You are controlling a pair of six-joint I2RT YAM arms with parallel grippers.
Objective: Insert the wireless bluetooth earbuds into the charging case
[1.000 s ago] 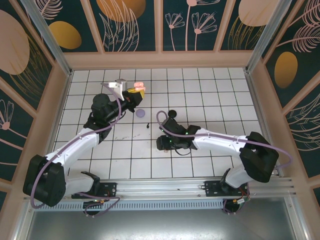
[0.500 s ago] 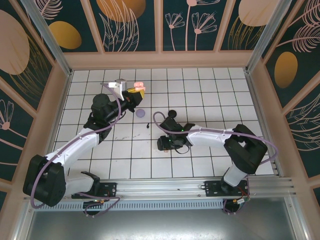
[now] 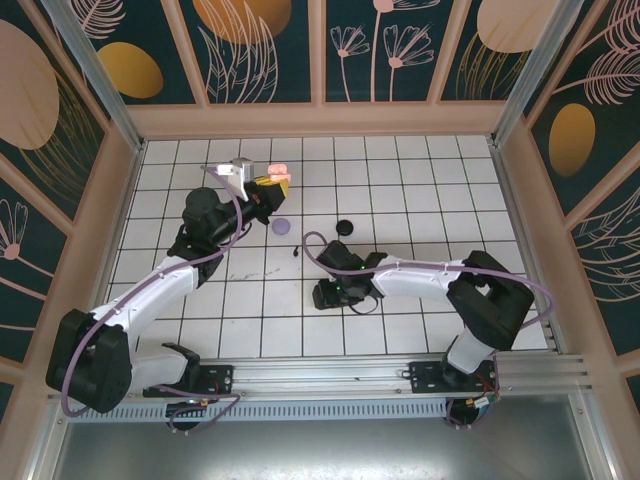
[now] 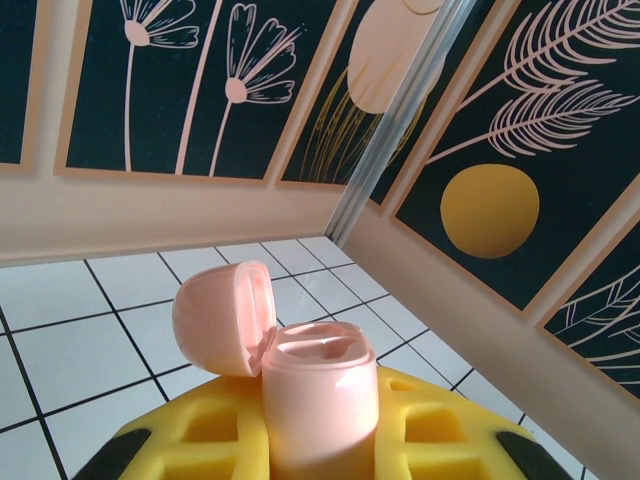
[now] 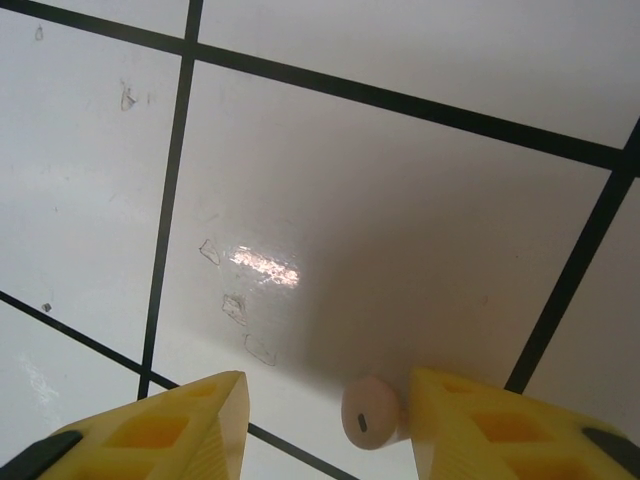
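My left jaws pinch the open pink charging case [image 4: 318, 400]; my right jaws are spread around a pink earbud [image 5: 368, 413].

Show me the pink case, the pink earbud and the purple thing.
Pink case [image 4: 320, 400]: left wrist view, front of its body.
Pink earbud [image 5: 368, 413]: right wrist view, its round end.
Purple thing [image 3: 282, 227]: top view, its middle.

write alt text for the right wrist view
A tiny pink earbud lies on the white tiled table between the open yellow fingers of the right gripper, close beside one finger. Black grout lines cross the glossy tiles, which carry a few scuff marks.
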